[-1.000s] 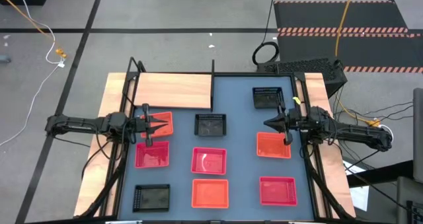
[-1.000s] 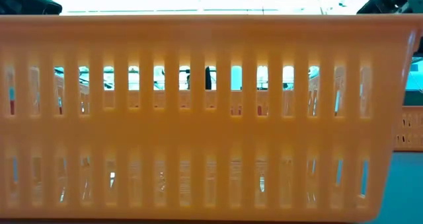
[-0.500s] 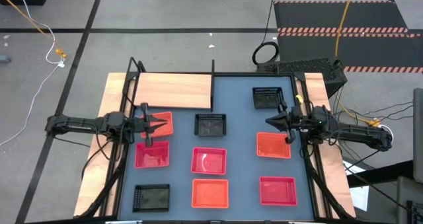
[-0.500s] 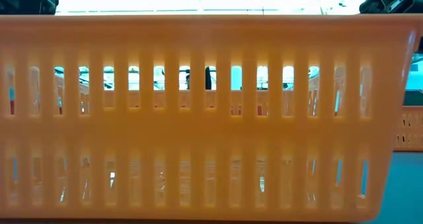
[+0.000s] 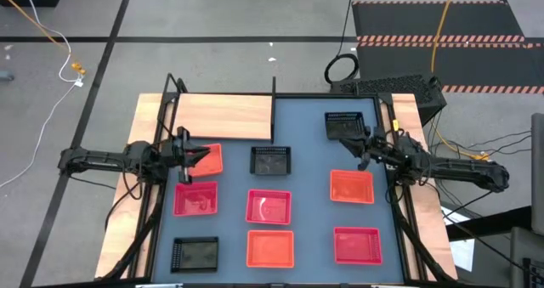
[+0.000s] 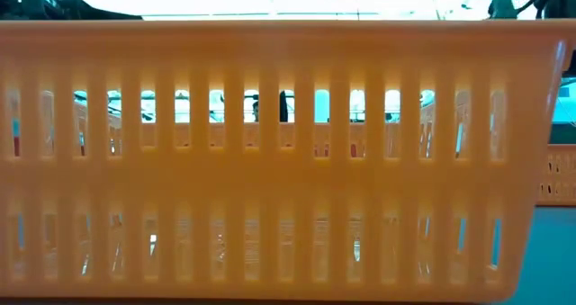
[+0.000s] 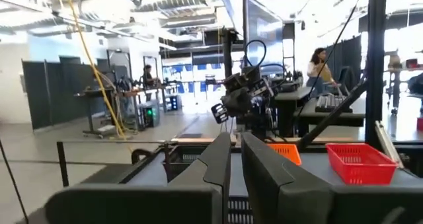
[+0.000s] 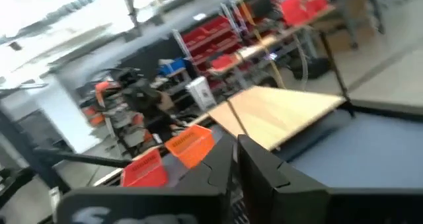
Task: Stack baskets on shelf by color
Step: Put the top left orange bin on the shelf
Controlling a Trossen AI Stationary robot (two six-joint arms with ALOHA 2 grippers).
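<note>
Nine baskets lie loose on the blue-grey tabletop (image 5: 310, 165), none yet stacked. The shelf (image 5: 223, 116), a bare light-wood board, sits at eleven o'clock of the table. Black baskets: one at one o'clock (image 5: 342, 125), one at centre (image 5: 271, 160), one at seven o'clock (image 5: 195, 254). Orange and pink-red ones fill the rest, including an orange basket (image 5: 206, 159) at nine o'clock and another (image 5: 352, 187) at three o'clock.

The job looks to be at its opening reach. The right gripper (image 5: 358, 144) hangs just beside the one o'clock black basket, its forearm reaching in from three o'clock; its fingers (image 8: 261, 168) lie almost together, holding nothing. Next it likely needs to spread them, drop over that basket's rim and carry it to the shelf.

The left gripper (image 5: 189, 155) hovers at the nine o'clock orange basket's edge, arm stretched level from nine o'clock, fingers (image 7: 221, 161) nearly pressed together with nothing between them.
</note>
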